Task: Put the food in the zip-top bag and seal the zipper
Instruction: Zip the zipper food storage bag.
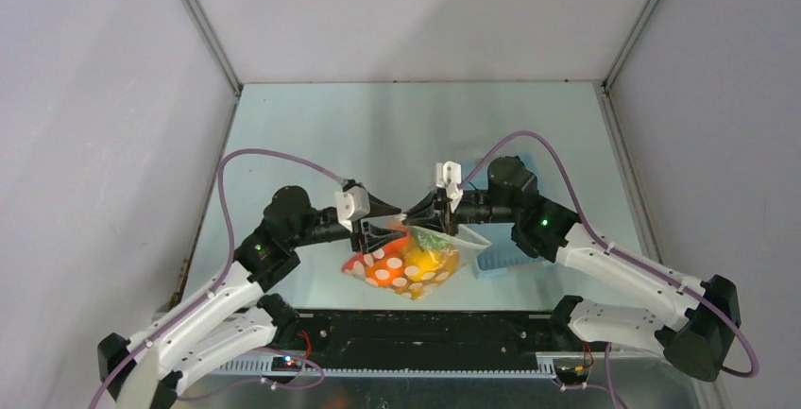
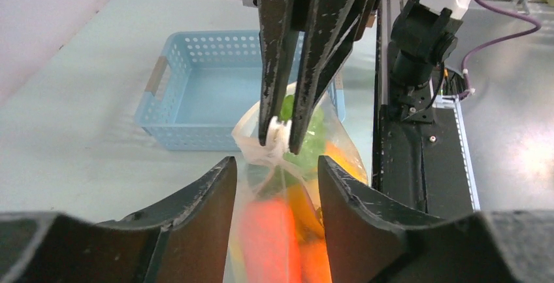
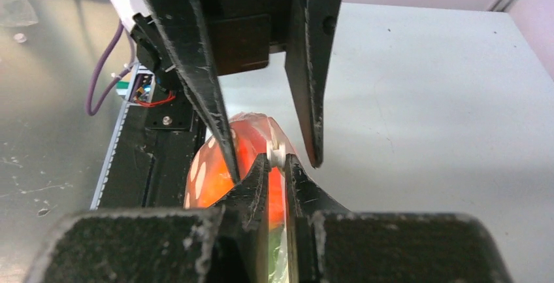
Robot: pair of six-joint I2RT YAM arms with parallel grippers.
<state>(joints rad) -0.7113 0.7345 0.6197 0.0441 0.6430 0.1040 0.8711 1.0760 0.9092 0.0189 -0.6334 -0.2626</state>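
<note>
Two grippers are seen meeting over the zip-top bag (image 1: 416, 267), which is found in the top view toward 6 o'clock of the table (image 1: 378, 126), with the food (image 1: 427, 260) already held inside it as red, orange, yellow and green shapes. The right gripper (image 2: 279, 140), at about 1 o'clock of the bag, is closed almost completely, and the small white slider of the zipper (image 3: 277, 154) is pinched between its fingertips. The left gripper (image 1: 384, 231), at 10 o'clock, is spread wide. The bag's top is straddled by its fingers but nothing is clamped, so the bag is judged to be unanchored. The chief risk is that the whole bag is dragged along when the slider is pulled, because no counter-hold is given on the strip, and the zipper would then be left partly open. The slider could also be lost from so narrow a pinch, since the film is seen crumpled beside it and more bunching is likely. A green piece (image 2: 287, 108) is seen high near the mouth and could be caught in the track. The light blue basket (image 2: 189, 133), at 3 o'clock of the bag, could be knocked if the pull is run that way. How much of the zipper is already sealed cannot be told.
</note>
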